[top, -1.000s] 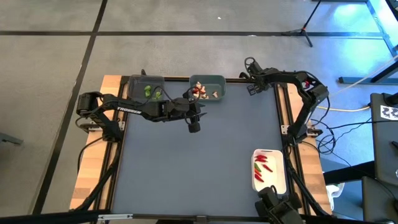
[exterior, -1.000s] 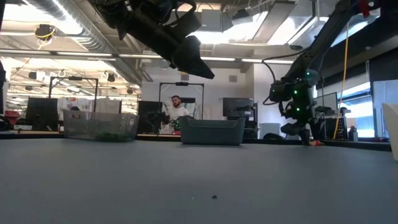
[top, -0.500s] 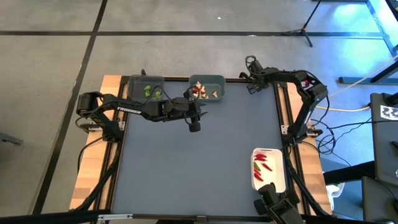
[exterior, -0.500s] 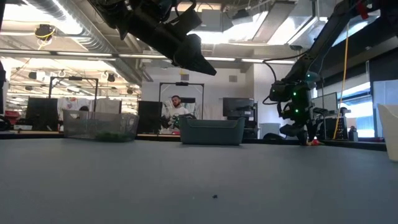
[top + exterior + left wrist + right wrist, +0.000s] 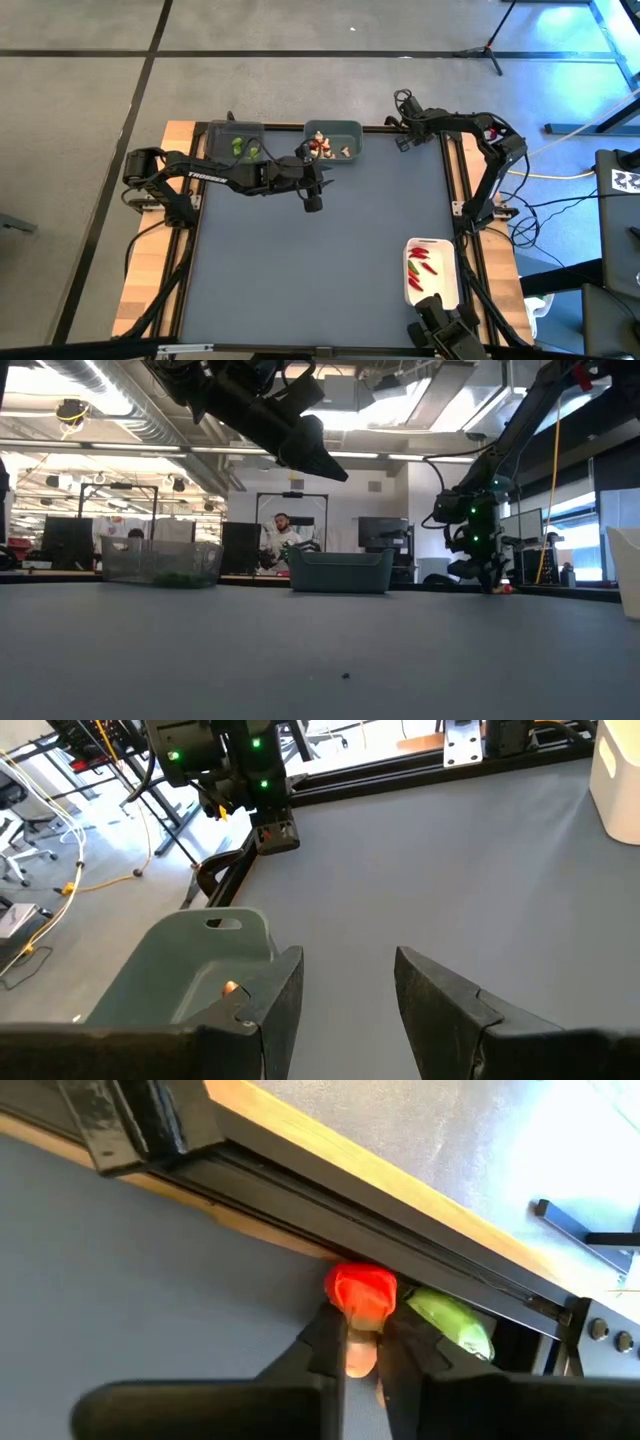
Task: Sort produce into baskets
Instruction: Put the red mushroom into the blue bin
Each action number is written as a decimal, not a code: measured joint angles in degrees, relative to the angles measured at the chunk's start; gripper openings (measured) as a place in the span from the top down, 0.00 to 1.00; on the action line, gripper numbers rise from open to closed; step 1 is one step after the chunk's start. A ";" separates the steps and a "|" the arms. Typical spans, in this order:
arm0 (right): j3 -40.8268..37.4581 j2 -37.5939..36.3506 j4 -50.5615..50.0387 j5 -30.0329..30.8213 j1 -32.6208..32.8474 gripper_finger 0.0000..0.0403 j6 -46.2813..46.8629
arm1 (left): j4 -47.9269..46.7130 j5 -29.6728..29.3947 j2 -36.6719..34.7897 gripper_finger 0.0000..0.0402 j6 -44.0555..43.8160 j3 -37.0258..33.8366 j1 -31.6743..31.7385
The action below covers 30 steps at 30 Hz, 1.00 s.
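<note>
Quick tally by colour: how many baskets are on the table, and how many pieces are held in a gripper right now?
Dark grey bin: 1
Grey-teal bin: 1
White tray: 1
Red-topped piece held in the right gripper: 1
Total: 3 baskets, 1 held piece

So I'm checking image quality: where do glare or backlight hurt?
Low view: bright ceiling lights backlight the left gripper into a silhouette. High view: blue-white glare in the top right corner, table evenly lit. Right wrist view: overexposed floor at upper right.
</note>
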 joint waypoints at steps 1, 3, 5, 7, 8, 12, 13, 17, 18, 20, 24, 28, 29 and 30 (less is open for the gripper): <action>0.00 0.00 0.03 -0.01 0.02 0.91 -0.12 | -0.02 0.00 -0.02 0.61 0.00 0.00 0.00; 0.00 -0.20 0.03 0.09 0.05 0.93 -0.32 | 0.00 0.00 -0.02 0.61 0.02 0.00 0.00; -0.10 -0.79 0.03 -0.01 0.06 0.93 -0.45 | -0.02 0.00 -0.02 0.61 0.02 0.00 0.00; -0.26 -1.87 -0.09 -1.51 0.04 0.91 -0.43 | -0.02 0.00 -0.02 0.61 0.02 0.00 0.00; -0.28 -2.70 -0.45 -2.82 0.01 0.91 -0.33 | -0.04 0.00 -0.02 0.61 0.02 0.00 0.00; -0.26 -6.88 -1.41 -7.26 0.19 0.89 1.18 | -0.06 0.00 -0.02 0.61 -0.02 0.00 0.00; -0.26 -7.90 -1.97 -8.44 0.63 0.88 1.41 | -0.15 0.00 -0.02 0.61 -0.04 0.00 0.00; -0.24 -12.29 -2.10 -11.07 3.19 0.88 1.60 | -0.30 0.00 -0.02 0.61 -0.59 0.00 0.00; -0.24 -13.30 -2.13 -11.42 4.07 0.88 1.58 | -0.30 0.00 -0.02 0.61 -0.82 0.00 0.00; -0.22 -14.96 -2.11 -12.08 6.13 0.88 1.76 | -0.33 0.00 -0.02 0.61 -1.41 0.00 0.00; -0.20 -17.43 -1.71 -14.11 10.05 0.88 3.14 | -0.40 0.01 -0.01 0.61 -1.99 0.00 -0.02; -0.15 -17.92 0.93 -17.31 14.04 0.88 4.48 | -0.52 0.00 -0.02 0.61 -2.32 0.00 -0.11; -0.15 -17.92 2.00 -18.48 14.93 0.88 4.51 | -0.52 0.02 -0.02 0.61 -2.58 0.00 -0.11; -0.15 -17.92 3.33 -19.57 15.84 0.88 4.54 | -0.52 0.00 0.00 0.61 -2.85 0.00 -0.11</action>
